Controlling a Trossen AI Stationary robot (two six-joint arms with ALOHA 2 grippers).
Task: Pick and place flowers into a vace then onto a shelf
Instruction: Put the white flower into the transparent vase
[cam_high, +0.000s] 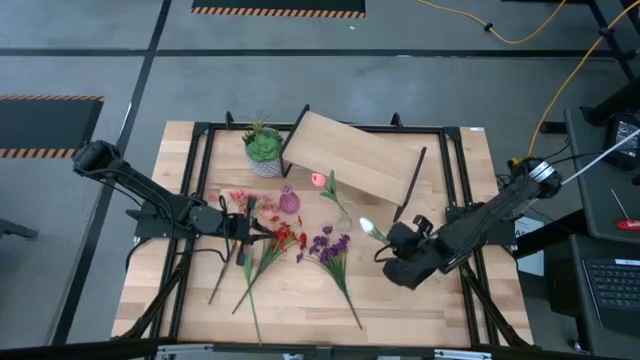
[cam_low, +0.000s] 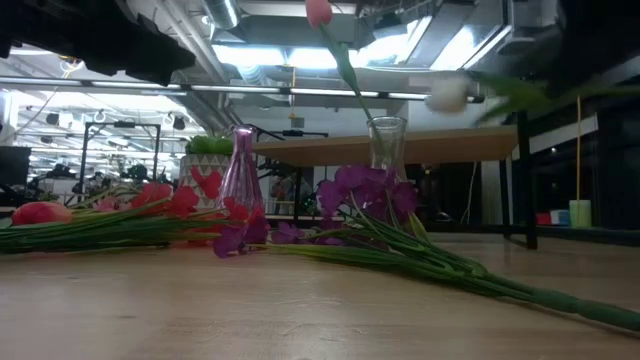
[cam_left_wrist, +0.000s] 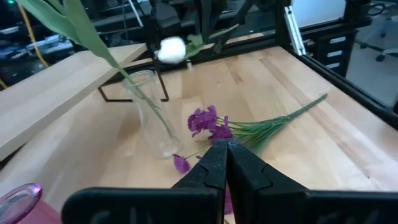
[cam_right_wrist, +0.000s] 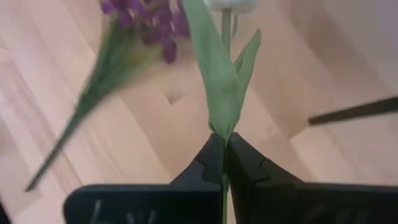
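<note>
My right gripper (cam_right_wrist: 225, 149) has its jaws pinching the green stalk of one white tulip (cam_high: 366, 225), held above the tabletop (cam_high: 440, 300) just right of the clear glass vase (cam_low: 387, 150). My left gripper (cam_left_wrist: 225, 158) has its jaws pressed together on nothing, hovering over the loose stems on the tabletop's left half.

Count: two vases, the clear one and a small pink vase (cam_high: 288, 200); one pink tulip (cam_high: 318, 180) already standing in the clear vase; one purple cluster (cam_high: 330, 245) lying flat, stalks pointing toward the near edge; one group of red and pink stems (cam_high: 270, 235) lying beside it; one potted spiky plant (cam_high: 263, 148); one shelf (cam_high: 350, 155) at the far side, set at an angle.

Open room: the near-right part of the tabletop is bare, as is the near-left corner; the shelf top carries nothing.

The high view alone gives the whole layout and both arms. The low view alone shows the pink tulip's height above the vase mouth and the shelf board level behind it. The right wrist view alone shows the grip on the stalk.
</note>
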